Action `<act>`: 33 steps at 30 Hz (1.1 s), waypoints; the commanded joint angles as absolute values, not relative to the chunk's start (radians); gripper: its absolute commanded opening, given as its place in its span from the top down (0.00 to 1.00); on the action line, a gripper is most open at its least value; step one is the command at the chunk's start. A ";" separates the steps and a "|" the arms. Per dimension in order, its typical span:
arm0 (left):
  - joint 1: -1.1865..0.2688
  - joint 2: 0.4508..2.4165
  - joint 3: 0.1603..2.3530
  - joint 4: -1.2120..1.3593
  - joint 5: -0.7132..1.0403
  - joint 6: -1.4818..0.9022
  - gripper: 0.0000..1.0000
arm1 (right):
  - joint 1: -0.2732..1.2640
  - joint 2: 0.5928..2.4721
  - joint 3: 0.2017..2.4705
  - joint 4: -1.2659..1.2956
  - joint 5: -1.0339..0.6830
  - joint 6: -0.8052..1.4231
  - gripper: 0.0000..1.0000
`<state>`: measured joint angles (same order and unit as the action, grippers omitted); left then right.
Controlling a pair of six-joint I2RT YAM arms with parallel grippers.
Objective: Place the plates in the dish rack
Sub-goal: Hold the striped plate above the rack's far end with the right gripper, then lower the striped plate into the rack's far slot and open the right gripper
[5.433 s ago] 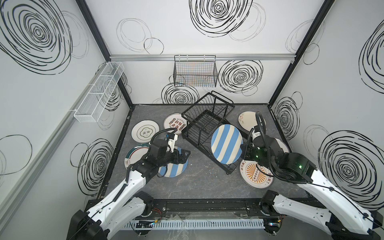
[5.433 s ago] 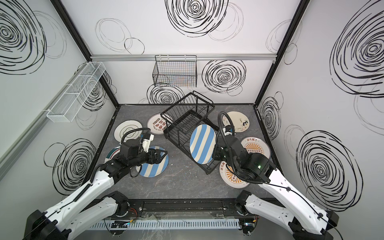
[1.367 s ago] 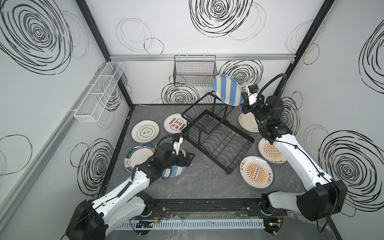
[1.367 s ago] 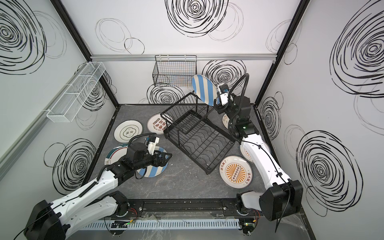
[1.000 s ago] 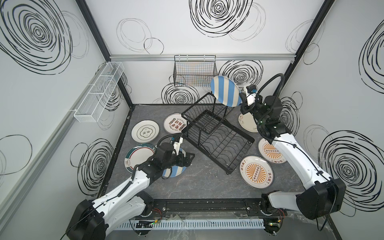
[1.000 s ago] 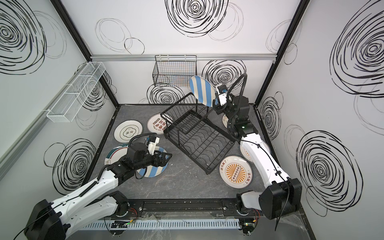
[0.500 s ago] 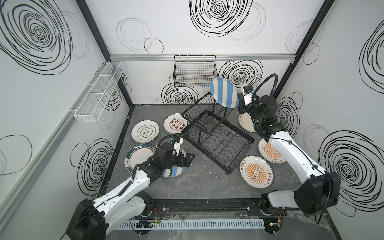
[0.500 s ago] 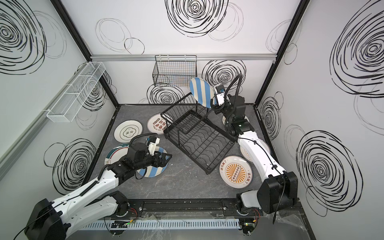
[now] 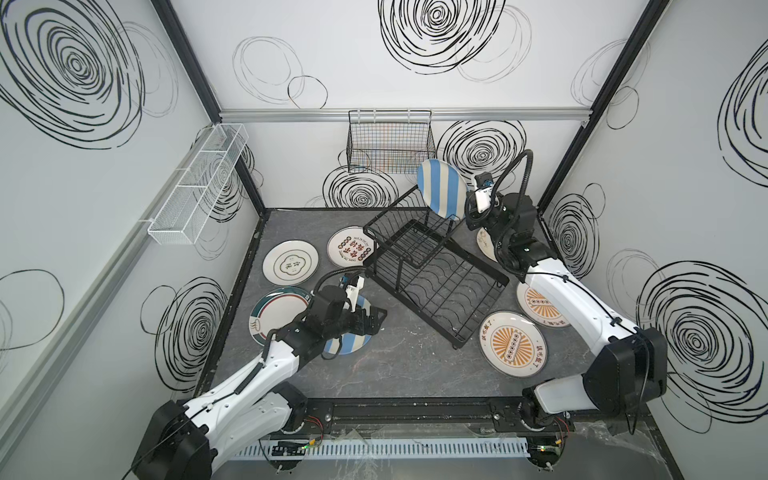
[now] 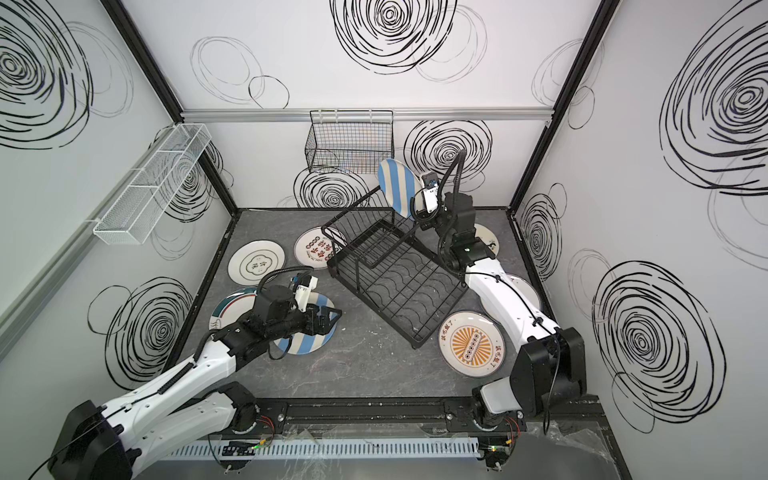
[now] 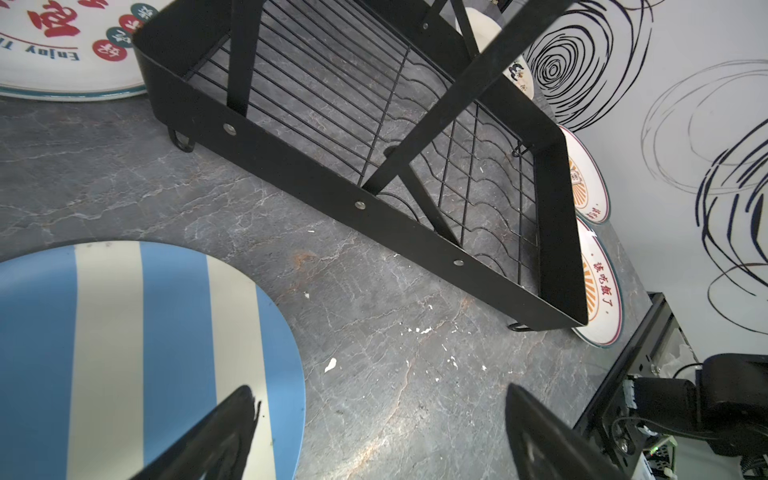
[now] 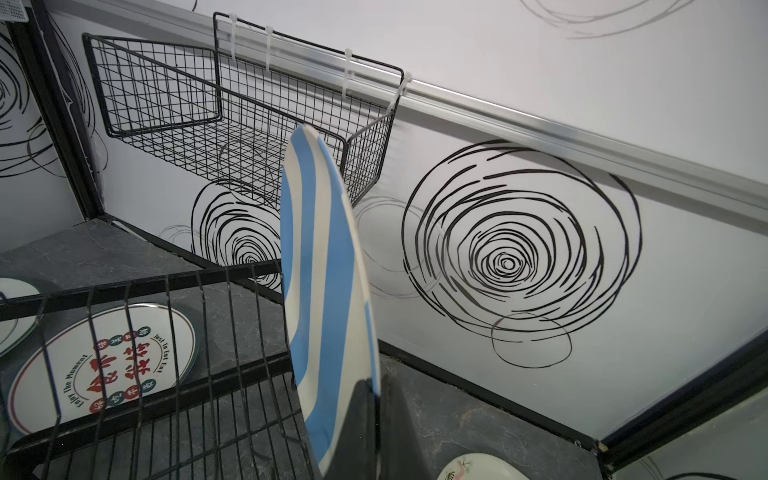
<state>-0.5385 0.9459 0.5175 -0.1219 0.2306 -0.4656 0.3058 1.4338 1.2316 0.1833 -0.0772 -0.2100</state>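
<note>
My right gripper (image 9: 466,212) (image 10: 418,212) (image 12: 378,384) is shut on the rim of a blue-and-cream striped plate (image 9: 441,189) (image 10: 397,187) (image 12: 324,270). The plate stands upright at the far end of the black dish rack's (image 9: 436,274) (image 10: 395,282) (image 12: 166,374) upper shelf; whether they touch I cannot tell. My left gripper (image 9: 380,320) (image 10: 336,318) (image 11: 380,395) is open low over the right edge of a second striped plate (image 9: 349,345) (image 11: 124,353) lying flat. One finger (image 11: 224,432) is over the plate.
Flat on the grey table lie a cloud-emblem plate (image 9: 291,264), a red-character plate (image 9: 351,251), a green-rimmed plate (image 9: 274,313), two orange sunburst plates (image 9: 512,343) (image 9: 536,303) and a floral plate (image 12: 478,467). A black grid basket (image 9: 388,143) and a white mesh basket (image 9: 199,183) hang on the walls.
The right arm has carried the striped plate up and away toward the rack's upper shelf. The left arm has hardly moved.
</note>
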 commanded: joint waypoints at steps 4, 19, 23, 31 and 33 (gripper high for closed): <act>-0.524 0.923 0.523 -0.109 0.228 -0.450 0.04 | 0.314 1.442 1.264 0.216 -0.030 -0.201 1.00; -0.504 0.911 0.529 -0.120 0.231 -0.449 0.04 | 0.308 1.442 1.296 0.183 -0.038 -0.214 0.67; -0.498 0.903 0.529 -0.123 0.228 -0.446 0.04 | 0.310 1.435 1.319 0.164 -0.041 -0.216 0.53; -0.439 0.923 0.550 -0.169 0.191 -0.447 0.04 | 0.315 1.372 1.446 0.003 -0.048 -0.171 0.24; -0.422 0.922 0.561 -0.188 0.174 -0.441 0.04 | 0.317 1.344 1.481 -0.078 -0.059 -0.124 0.20</act>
